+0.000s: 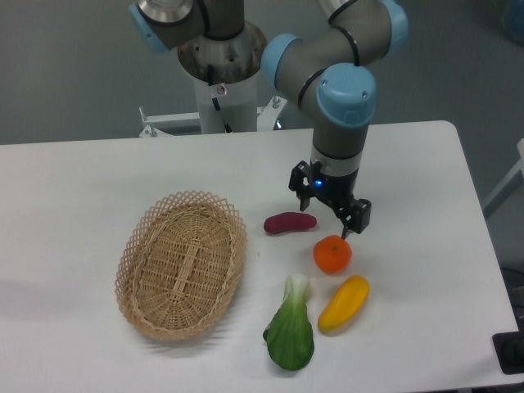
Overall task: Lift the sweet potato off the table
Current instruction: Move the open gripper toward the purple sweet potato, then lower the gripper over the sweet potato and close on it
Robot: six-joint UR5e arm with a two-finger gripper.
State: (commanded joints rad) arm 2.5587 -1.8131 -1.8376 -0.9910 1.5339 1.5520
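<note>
An oval woven wicker basket (182, 264) is sitting on the large white bench (74, 188). Right of it, the small reddish-purple sweet potato (289, 222) is lying on the bench, with the black two-finger end effector (327, 205) hovering spread apart just beside it.

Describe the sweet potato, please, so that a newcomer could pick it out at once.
Start at the oval wicker basket on the white table and look just past its upper right rim. There lies the sweet potato, above the orange. It is the only reddish-purple, small, slightly curved item.
</note>
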